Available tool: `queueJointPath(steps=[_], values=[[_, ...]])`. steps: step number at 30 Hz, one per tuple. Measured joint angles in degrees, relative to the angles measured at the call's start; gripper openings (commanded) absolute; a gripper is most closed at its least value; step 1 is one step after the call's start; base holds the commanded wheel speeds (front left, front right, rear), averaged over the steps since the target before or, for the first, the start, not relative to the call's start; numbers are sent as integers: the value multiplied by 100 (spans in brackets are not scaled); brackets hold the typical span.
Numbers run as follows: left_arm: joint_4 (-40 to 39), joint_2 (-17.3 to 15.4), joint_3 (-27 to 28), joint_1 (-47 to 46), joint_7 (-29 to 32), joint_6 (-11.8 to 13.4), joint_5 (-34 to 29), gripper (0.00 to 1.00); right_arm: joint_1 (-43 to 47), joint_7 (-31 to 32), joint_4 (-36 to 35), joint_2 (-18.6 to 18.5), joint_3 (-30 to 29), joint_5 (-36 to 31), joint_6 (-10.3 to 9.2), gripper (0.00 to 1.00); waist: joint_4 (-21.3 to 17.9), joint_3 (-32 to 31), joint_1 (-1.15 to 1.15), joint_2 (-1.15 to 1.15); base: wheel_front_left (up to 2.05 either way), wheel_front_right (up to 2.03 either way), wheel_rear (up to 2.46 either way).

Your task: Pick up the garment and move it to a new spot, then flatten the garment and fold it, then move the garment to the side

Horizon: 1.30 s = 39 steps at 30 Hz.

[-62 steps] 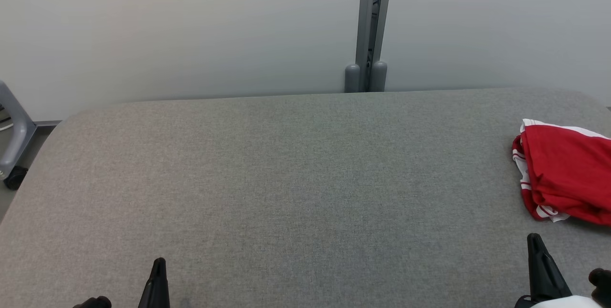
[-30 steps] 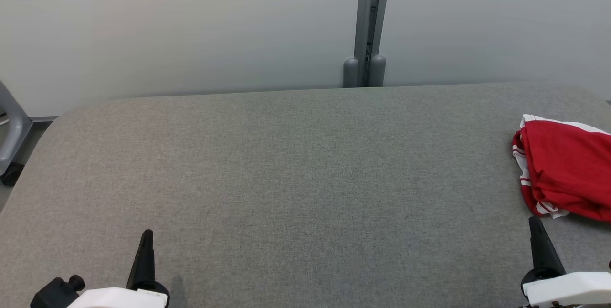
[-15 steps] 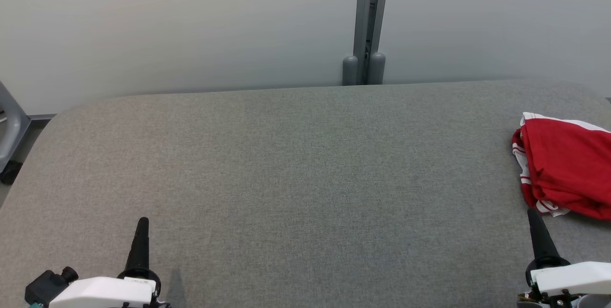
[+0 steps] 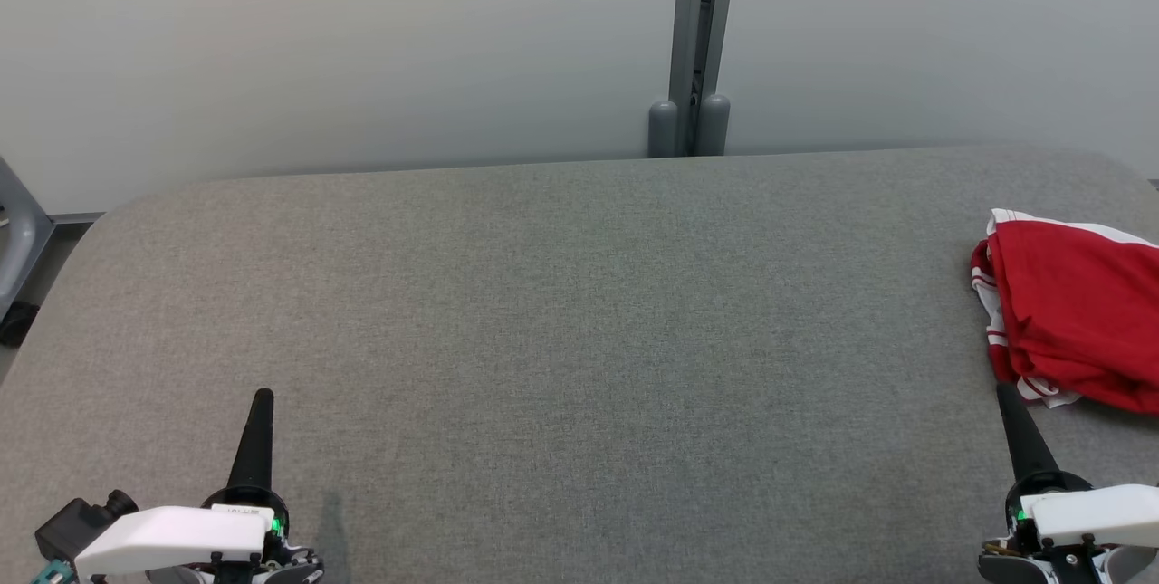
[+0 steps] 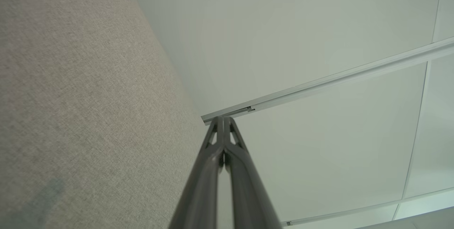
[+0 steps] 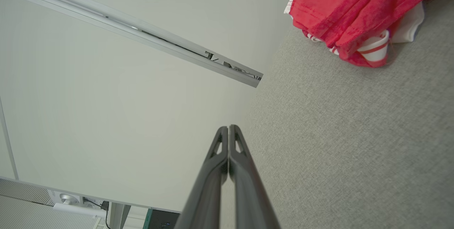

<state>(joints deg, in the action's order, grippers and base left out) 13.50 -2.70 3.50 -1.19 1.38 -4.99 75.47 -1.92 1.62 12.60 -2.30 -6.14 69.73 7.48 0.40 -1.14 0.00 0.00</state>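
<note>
Head view: red-and-white garment [image 4: 1073, 312] lies bunched at 3 o'clock on the grey padded table [image 4: 579, 312], partly cut by the frame edge. R gripper [image 4: 1007, 398] at 5 o'clock, tip just short of the cloth's near hem. L gripper [image 4: 260, 403] at 7 o'clock, well apart from it.

Left wrist view: L gripper [image 5: 223, 120] fingers pressed together, carrying nothing, table at 9 o'clock.

Right wrist view: R gripper [image 6: 228, 129] fingers pressed together too, nothing between them. Garment [image 6: 354, 9] near, at 1 o'clock.

Risk, imo: if R goes in w/o parting its fingers, it'll shove the heap toward the table's right edge, maybe off. Pinching only the top layer means the cloth unrolls and drags.
</note>
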Motion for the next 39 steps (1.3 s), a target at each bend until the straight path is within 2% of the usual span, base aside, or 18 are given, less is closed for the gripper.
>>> queueJointPath(steps=[39], values=[[48,-11,254,-399,454,-208,1495,0,-356,435,127,-27,-32,2006,0,0,-35,115,0,0,0,0,0]])
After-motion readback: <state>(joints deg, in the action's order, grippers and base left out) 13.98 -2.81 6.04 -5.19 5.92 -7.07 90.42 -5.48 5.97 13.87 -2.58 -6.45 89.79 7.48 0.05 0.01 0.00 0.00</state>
